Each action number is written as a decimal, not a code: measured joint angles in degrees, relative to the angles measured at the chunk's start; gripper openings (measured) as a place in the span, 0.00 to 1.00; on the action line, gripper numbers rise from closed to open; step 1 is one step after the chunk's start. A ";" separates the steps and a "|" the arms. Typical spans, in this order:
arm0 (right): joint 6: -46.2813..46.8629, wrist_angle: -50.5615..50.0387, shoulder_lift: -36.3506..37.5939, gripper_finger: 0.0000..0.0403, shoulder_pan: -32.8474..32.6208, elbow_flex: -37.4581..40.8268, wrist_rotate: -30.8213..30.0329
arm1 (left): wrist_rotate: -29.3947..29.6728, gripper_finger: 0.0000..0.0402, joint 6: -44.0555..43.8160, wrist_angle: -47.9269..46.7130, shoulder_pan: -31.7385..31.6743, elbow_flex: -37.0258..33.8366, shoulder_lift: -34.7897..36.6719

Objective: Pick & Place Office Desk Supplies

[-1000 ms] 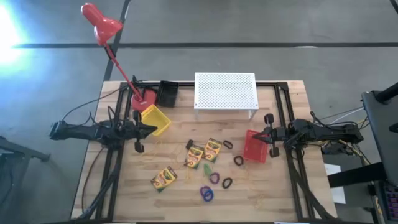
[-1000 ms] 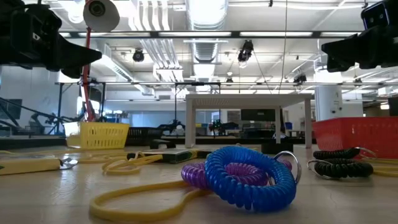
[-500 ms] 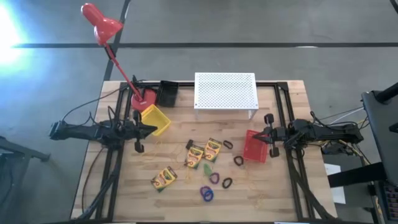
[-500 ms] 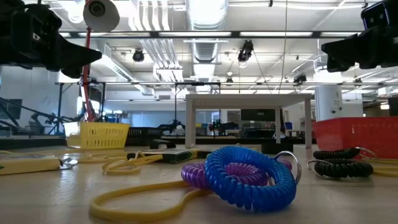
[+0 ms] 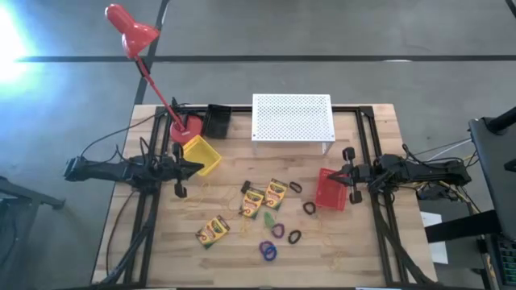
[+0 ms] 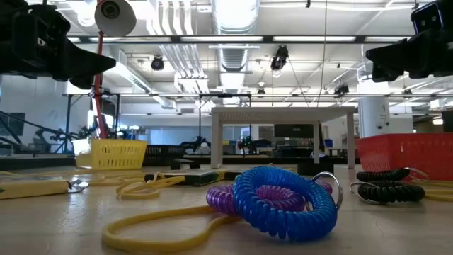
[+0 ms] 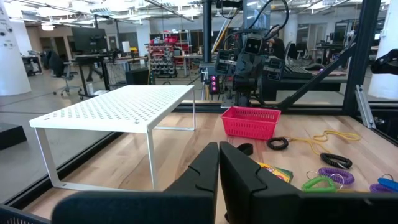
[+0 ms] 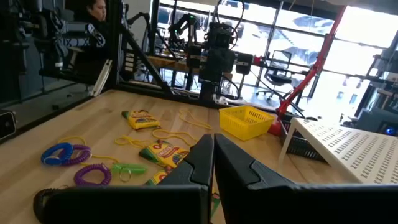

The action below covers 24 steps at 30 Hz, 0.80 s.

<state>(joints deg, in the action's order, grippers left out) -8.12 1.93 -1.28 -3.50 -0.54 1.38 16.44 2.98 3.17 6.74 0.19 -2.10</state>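
Observation:
Three yellow-and-green crayon boxes lie flat on the wooden table's middle. Around them lie black rings, a purple ring, a blue ring and a green one. The blue coil ring rests against the purple one, with a thin yellow rubber band beside them. My left gripper is shut and level at the table's left, above the yellow basket's edge. My right gripper is shut and level at the right, over the red basket.
A yellow basket sits at the left and a red basket at the right. A black bin, a white perforated stand and a red lamp's base line the far edge. A person shows beyond the table.

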 joint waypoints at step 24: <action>51.73 6.40 -19.91 0.02 -9.48 -4.71 -15.33 | 0.03 0.05 -0.02 0.01 -0.05 0.00 0.00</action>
<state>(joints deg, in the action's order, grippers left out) 43.61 8.33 -21.19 -12.98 -5.25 -13.95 16.46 2.96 3.18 6.70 0.19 -2.10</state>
